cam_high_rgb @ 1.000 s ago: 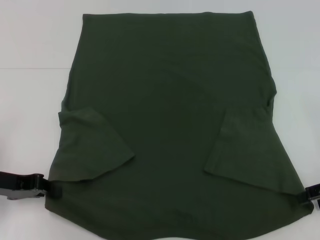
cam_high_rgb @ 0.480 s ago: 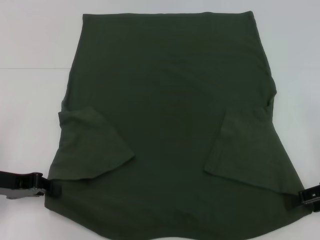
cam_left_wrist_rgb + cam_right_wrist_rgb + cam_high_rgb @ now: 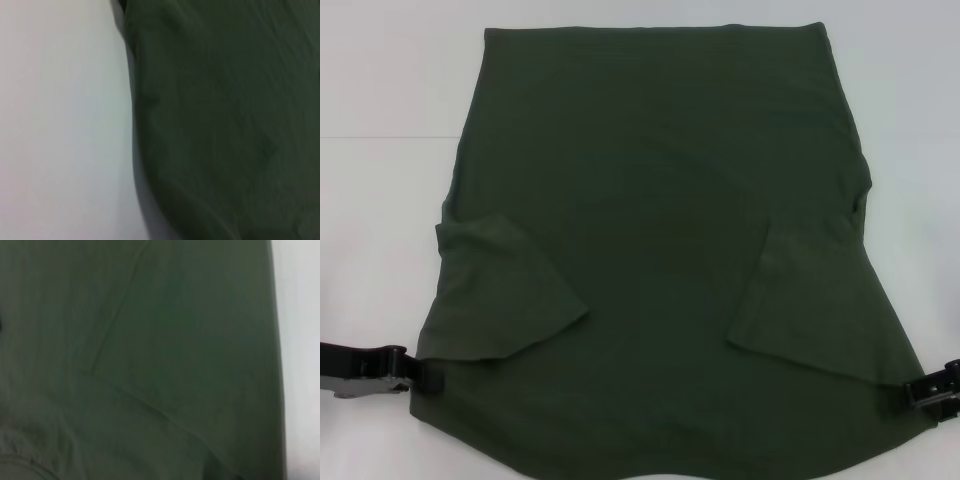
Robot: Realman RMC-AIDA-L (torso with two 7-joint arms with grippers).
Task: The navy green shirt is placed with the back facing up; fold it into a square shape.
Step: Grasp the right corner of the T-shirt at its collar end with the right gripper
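The navy green shirt [image 3: 660, 200] lies flat on the white table [image 3: 380, 200], plain side up, hem at the far end. Both short sleeves are folded inward onto the body: one sleeve [image 3: 505, 290] on the left, the other sleeve [image 3: 815, 300] on the right. My left gripper [image 3: 424, 379] rests at the shirt's near left corner, its tip overlapping the cloth edge. My right gripper [image 3: 918, 393] is at the near right corner, touching the edge. The left wrist view shows the shirt [image 3: 225, 125] edge against the table. Cloth of the shirt [image 3: 140, 340] with a fold line nearly fills the right wrist view.
Bare white table [image 3: 60, 125] surrounds the shirt on the left, right and far sides. A faint seam in the table top [image 3: 380, 137] runs across at the far left. The shirt's near edge runs off the bottom of the head view.
My right gripper has moved inward and slightly down to the shirt's near right corner. The left gripper and the shirt have stayed where they were.
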